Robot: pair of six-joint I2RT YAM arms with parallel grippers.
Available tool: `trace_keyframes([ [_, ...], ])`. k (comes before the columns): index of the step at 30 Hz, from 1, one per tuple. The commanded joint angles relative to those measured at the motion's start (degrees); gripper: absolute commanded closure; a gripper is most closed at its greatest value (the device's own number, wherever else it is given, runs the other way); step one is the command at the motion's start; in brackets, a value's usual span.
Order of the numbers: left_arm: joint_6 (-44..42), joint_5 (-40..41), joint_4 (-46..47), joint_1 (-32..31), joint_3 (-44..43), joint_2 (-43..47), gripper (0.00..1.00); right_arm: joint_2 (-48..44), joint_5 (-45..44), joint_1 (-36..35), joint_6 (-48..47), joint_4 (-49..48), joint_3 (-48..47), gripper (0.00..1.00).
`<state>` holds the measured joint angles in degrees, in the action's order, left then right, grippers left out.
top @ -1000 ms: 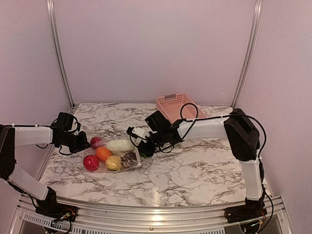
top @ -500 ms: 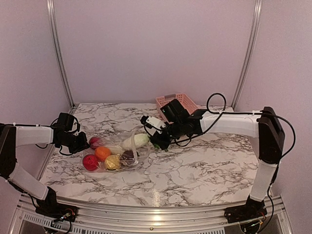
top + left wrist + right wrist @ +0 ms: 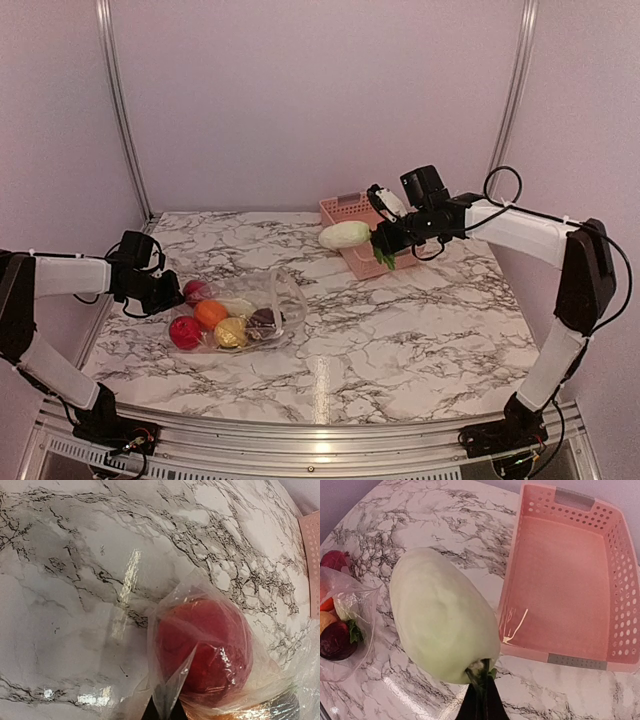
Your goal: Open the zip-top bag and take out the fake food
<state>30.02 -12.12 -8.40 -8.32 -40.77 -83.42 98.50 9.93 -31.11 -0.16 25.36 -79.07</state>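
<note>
Top external: my right gripper (image 3: pixel 380 246) is clamped on the pale vegetable's (image 3: pixel 344 235) green stem, just beside the basket (image 3: pixel 352 208). Well left of the basket, my left gripper (image 3: pixel 172 296) pinches the bag (image 3: pixel 285 300), other food (image 3: pixel 210 315) inside.

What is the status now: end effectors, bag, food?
Left end effector shut on zip-top bag corner. Right end effector shut on pale vegetable, by green stem, aloft beside pink basket. Other fake food inside bag. Nothing in the way.

white arms (image 3: pixel 65 277), blk joints (image 3: pixel 587 275), blk(?) cables (image 3: pixel 503 178)
</note>
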Motion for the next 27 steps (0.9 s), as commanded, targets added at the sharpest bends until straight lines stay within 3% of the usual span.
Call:
trace_keyframes([
  [1, 0.16, 0.34, -0.50, 0.06, -1.39, -1.65, 1.00, 2.73, -0.81, 5.60, 7.43, -1.91, -6.88, 1.00],
  [7, 1.23, 0.08, 0.76, 0.05, -1.08, -1.57, 1.00, 10.29, -4.85, 10.18, 10.37, -4.56, -14.35, 1.00],
  [11, 1.93, -0.29, 1.91, 0.06, -0.76, -1.56, 1.00, 15.18, -7.51, 10.89, 9.72, -8.91, -15.89, 0.99],
  [20, 2.17, -0.36, 2.71, 0.05, -0.30, -1.81, 1.00, 29.09, -13.07, 11.26, 8.69, -8.64, -24.93, 0.98],
  [22, 2.26, -0.74, 3.14, 0.06, -0.14, -1.96, 1.00, 30.95, -13.39, 11.26, 7.94, -8.67, -26.13, 0.93],
  [27, 2.59, -1.16, 3.70, 0.05, 0.24, -2.42, 1.00, 32.68, -14.12, 11.38, 5.91, -6.96, -30.25, 0.66],
])
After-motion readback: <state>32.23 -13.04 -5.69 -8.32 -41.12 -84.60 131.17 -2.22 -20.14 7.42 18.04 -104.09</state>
